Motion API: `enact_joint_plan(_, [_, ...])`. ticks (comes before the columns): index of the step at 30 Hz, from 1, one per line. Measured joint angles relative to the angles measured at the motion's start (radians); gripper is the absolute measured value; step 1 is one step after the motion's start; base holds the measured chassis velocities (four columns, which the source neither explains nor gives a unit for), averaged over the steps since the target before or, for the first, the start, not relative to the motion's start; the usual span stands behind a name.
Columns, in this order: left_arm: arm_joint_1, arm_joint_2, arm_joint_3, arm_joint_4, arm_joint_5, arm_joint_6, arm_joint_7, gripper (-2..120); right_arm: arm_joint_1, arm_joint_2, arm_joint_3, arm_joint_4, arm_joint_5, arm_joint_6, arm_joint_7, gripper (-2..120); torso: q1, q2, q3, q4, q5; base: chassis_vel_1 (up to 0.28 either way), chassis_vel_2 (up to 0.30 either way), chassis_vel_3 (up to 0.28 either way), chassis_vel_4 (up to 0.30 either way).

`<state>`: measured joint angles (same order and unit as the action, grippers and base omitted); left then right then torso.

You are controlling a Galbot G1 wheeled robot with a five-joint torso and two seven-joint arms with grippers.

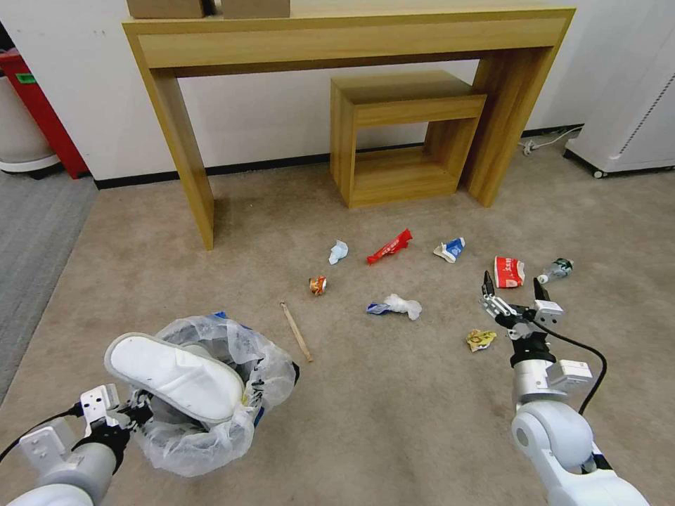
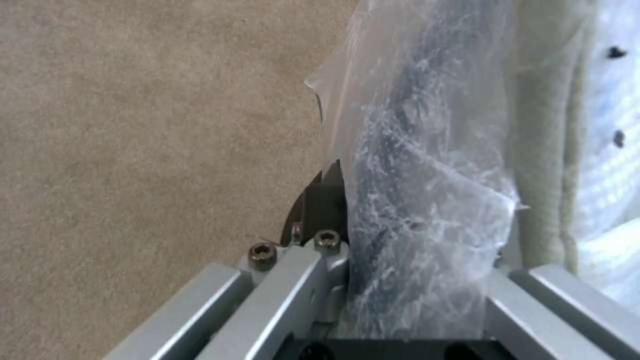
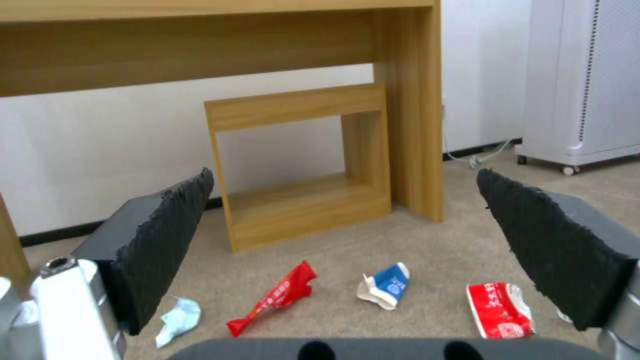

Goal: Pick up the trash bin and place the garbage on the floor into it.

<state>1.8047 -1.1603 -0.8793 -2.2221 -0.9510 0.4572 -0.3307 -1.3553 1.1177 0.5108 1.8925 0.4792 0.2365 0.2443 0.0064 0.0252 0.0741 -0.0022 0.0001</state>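
While the left gripper (image 1: 130,414) clamps the rim of the trash bin (image 1: 211,393), a slipper (image 1: 179,376) across its mouth, the right gripper (image 1: 511,289) hangs fingers spread, empty, above the floor (image 1: 394,407), needing descent.

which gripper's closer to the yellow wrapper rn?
Right. The right gripper, open, hangs just beyond the yellow wrapper and slightly right of it. The left gripper is at the near left, holding the trash bin.

White rounded arms with silver wrists, trailing black cables, end in a right claw (image 1: 511,286) with black textured pads.
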Motion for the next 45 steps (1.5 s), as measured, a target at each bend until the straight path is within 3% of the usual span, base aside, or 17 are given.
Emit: enact_joint_plan(45, [-0.012,0.011,-0.007,0.019,-0.012,-0.015,-0.016,0,0.005,0.004,-0.001,-0.012,-0.010,0.024,-0.011,100,0.000,0.000,0.000,0.0000,0.0000,0.009,0.008,0.009,0.008])
